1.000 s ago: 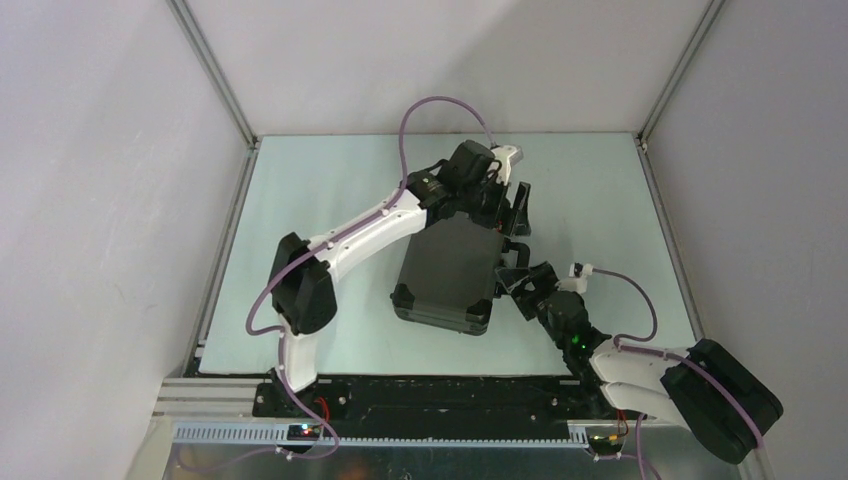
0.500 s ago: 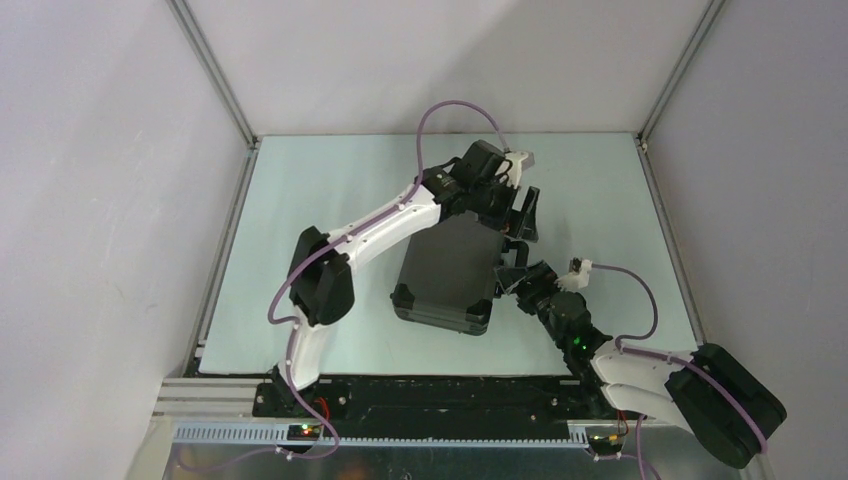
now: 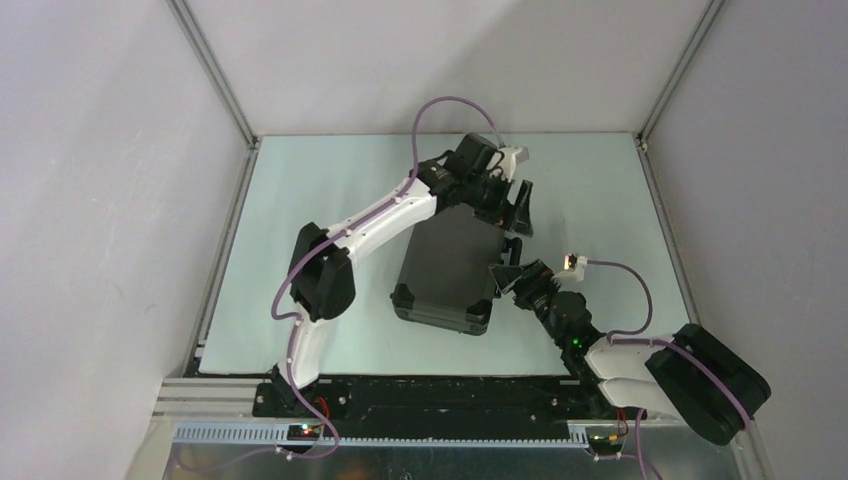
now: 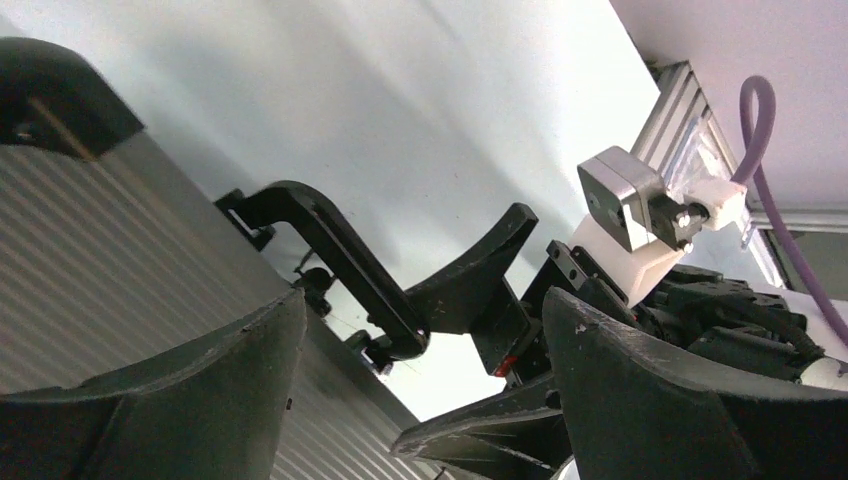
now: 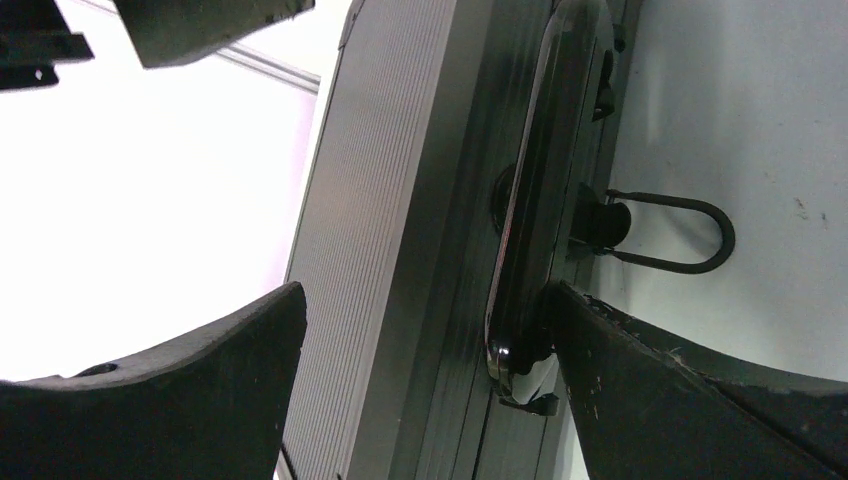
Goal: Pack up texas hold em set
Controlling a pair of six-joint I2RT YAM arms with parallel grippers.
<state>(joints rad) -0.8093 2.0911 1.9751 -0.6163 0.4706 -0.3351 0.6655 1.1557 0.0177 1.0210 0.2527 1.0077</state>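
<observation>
The texas hold em set shows only as its dark grey ribbed briefcase [image 3: 448, 268], lying flat and closed in the middle of the table. Chips, card box and buttons are out of view. My left gripper [image 3: 519, 210] hangs open over the case's far right corner. In its wrist view [image 4: 425, 300] the ribbed lid [image 4: 100, 250] and the raised black handle [image 4: 335, 250] lie ahead of it. My right gripper [image 3: 508, 276] stands open at the case's right side. It straddles the case edge [image 5: 425, 300], and its right finger [image 5: 640, 370] touches the end of the handle [image 5: 535, 200].
A wire latch loop [image 5: 670, 235] sticks out from the case's side onto the pale table [image 3: 320, 200]. Grey walls and aluminium rails [image 3: 215, 75] close in the table on three sides. My two grippers stand close together beside the handle.
My left arm's elbow has swung right and its gripper has shifted slightly over the case's far right corner. The right arm has edged left toward the case. The case has not moved.
</observation>
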